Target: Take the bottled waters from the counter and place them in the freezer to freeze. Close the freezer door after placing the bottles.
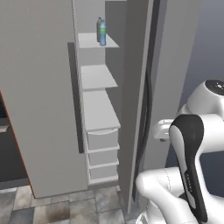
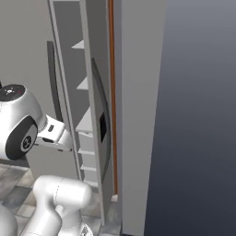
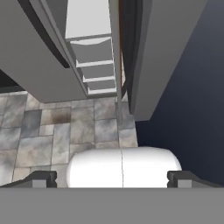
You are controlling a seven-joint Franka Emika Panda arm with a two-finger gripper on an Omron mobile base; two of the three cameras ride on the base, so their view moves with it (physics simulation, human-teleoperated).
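The freezer (image 1: 43, 96) stands with its right-hand door (image 1: 135, 100) partly open, edge-on to the left base camera, its dark bar handle (image 1: 146, 109) on the outer face. Both water bottles (image 1: 101, 31) stand upright side by side on the top white shelf (image 1: 96, 41) inside, the pale blue one in front of the grey one. White drawers (image 1: 103, 151) sit below the shelves. The claw (image 3: 112, 178) is released, fingertips (image 3: 41, 178) spread wide with nothing between them, over the tiled floor (image 3: 52, 131) before the freezer.
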